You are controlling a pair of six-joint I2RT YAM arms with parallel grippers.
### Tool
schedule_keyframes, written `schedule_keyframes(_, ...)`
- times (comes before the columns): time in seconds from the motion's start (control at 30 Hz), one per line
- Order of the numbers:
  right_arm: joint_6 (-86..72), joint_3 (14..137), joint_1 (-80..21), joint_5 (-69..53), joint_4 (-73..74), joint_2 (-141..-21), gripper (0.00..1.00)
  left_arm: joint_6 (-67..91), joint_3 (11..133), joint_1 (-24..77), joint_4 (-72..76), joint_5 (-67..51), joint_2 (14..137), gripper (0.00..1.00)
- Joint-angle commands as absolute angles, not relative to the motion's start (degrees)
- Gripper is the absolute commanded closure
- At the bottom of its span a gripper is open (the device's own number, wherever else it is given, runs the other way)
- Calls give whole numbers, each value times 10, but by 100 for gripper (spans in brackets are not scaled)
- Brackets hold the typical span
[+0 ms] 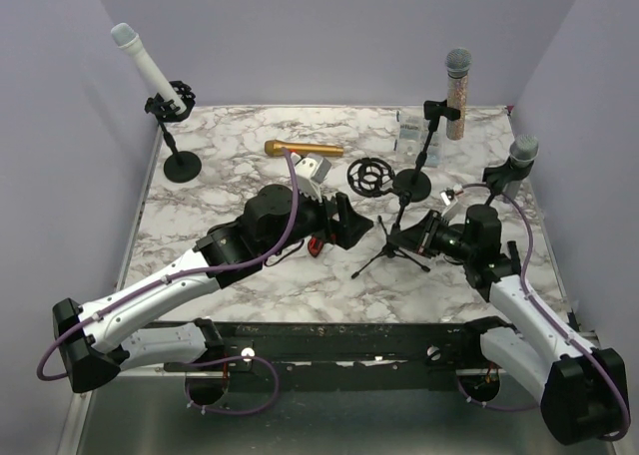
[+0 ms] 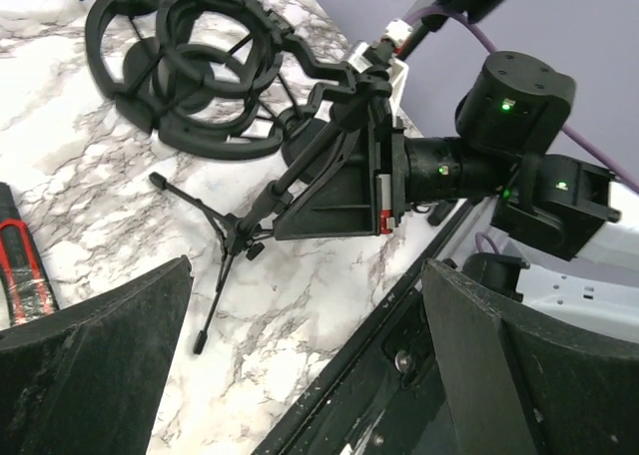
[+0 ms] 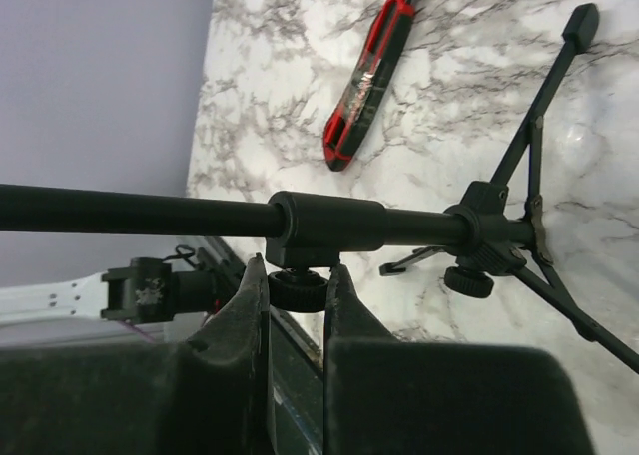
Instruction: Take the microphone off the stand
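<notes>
The right gripper (image 3: 297,271) is pinched tight on the little thumbscrew knob (image 3: 298,291) under the pole collar of the tripod stand (image 1: 399,247), so it's basically the anchor here. The left gripper (image 2: 307,267) hangs wide open just to the left of that stand, holding nothing.

The shock mount (image 2: 190,71) on top looks empty. The gold microphone (image 1: 300,149) lies flat on the marble table (image 1: 200,211) near it, clear of any stand. My guess is that's the mic in question and it's already out. If so, the trick is letting go gently. Check the tripod feet sit flat, ease the fingers off the knob without twisting it, and back straight away so the stand doesn't tip.

Hard to call: a white microphone (image 1: 140,61) and a glittery microphone (image 1: 456,81) sit in clips at the back, so which one counts is unclear. The right wrist view cuts off the pole's far end, and I can't tell if every foot touches down.
</notes>
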State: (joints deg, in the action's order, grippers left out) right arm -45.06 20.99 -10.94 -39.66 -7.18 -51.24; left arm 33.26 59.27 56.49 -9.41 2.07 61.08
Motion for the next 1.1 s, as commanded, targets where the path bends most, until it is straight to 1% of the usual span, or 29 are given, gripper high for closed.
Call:
schedule_keyframes(0.0,-356,267,-129,-266,64,-505,99,338,606,567,-117,76,595,3)
schedule_keyframes(0.07,-336,283,-161,-185,111,-498,100,338,602,567,-116,90,589,3)
schedule_keyframes(0.17,-333,298,-242,-46,158,-492,99,337,596,567,-110,104,581,3)
schedule_keyframes(0.3,-355,300,-341,95,156,-515,99,335,592,566,-106,107,576,3)
schedule_keyframes(0.4,-360,314,-392,160,157,-555,99,333,594,566,-112,105,575,3)
schedule_keyframes(0.47,-362,324,-410,174,154,-567,99,333,594,565,-114,103,572,3)
schedule_keyframes(0.63,-374,311,-410,141,124,-550,99,332,592,565,-115,99,570,3)
schedule_keyframes(0.83,-378,292,-410,137,110,-574,99,331,598,564,-113,84,579,3)
schedule_keyframes(0.97,-376,286,-410,146,103,-575,99,314,627,564,-117,53,591,3)
schedule_keyframes(1.07,-371,288,-410,156,110,-579,99,290,680,565,-135,18,619,3)
